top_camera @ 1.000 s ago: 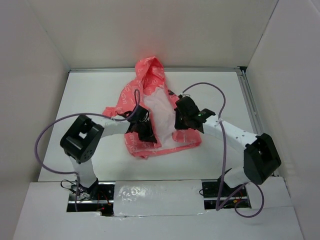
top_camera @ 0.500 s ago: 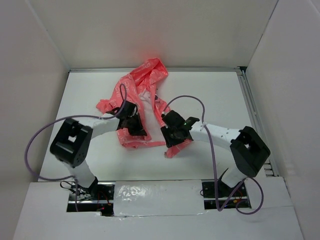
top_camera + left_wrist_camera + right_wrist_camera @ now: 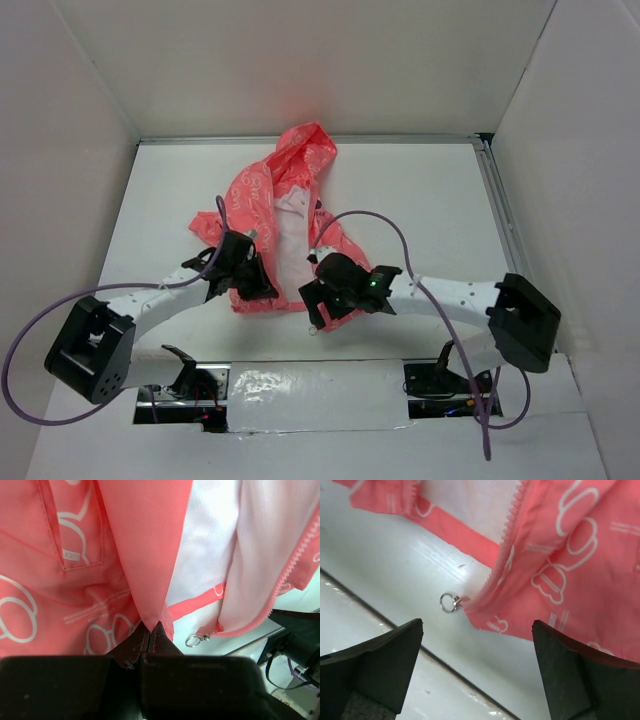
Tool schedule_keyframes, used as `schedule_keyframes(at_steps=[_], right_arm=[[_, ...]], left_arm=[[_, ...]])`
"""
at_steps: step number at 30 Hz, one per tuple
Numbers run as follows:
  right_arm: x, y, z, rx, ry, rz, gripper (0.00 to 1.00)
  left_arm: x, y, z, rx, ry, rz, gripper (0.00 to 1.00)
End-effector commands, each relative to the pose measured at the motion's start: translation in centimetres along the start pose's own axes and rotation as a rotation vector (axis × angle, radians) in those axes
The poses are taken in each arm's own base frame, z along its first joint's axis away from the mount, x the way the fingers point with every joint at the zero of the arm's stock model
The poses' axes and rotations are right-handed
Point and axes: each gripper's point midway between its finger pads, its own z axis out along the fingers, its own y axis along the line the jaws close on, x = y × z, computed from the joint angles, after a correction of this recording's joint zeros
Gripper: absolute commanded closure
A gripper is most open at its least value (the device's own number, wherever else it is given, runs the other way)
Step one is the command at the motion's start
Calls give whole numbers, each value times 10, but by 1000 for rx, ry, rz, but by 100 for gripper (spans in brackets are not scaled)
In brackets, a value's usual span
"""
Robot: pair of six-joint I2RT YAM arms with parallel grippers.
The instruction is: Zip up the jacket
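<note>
The coral-pink jacket (image 3: 262,190) lies open on the white table, hood toward the back and whitish lining (image 3: 290,225) showing. My left gripper (image 3: 250,287) is shut on the lower corner of the jacket's left front panel (image 3: 150,580), pinching the fabric between its fingertips (image 3: 151,630). The zipper's ring pull (image 3: 192,640) lies on the table beside that corner, at the foot of the other panel's zipper teeth (image 3: 295,560). My right gripper (image 3: 318,300) stands wide open (image 3: 477,625) just above the right panel's bottom corner (image 3: 490,620) and the ring pull (image 3: 448,602), holding nothing.
White walls close in the table on three sides. A metal rail (image 3: 500,210) runs along the right side. The table's near edge with its dark seam (image 3: 380,615) lies just below the jacket's hem. Purple cables (image 3: 390,225) loop over both arms.
The right arm came toward the near edge, dragging the jacket's hem with it. The right gripper opened and let go of the right front panel. The left gripper stayed shut on the fabric.
</note>
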Motion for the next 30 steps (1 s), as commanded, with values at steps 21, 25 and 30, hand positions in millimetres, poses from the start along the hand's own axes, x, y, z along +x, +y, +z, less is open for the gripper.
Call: schedule_keyframes(at_steps=[21,25,30], right_arm=[[6,-11,32,167,-115,308,38],[14,-10,37,186,-87,294,39],[14,-3,31,180,-106,273,17]], left_arm=[[9,-18,-15,135,-52,95,100],[9,-18,-15,139,-51,106,100],[8,-20,-13,142,-50,108,100]])
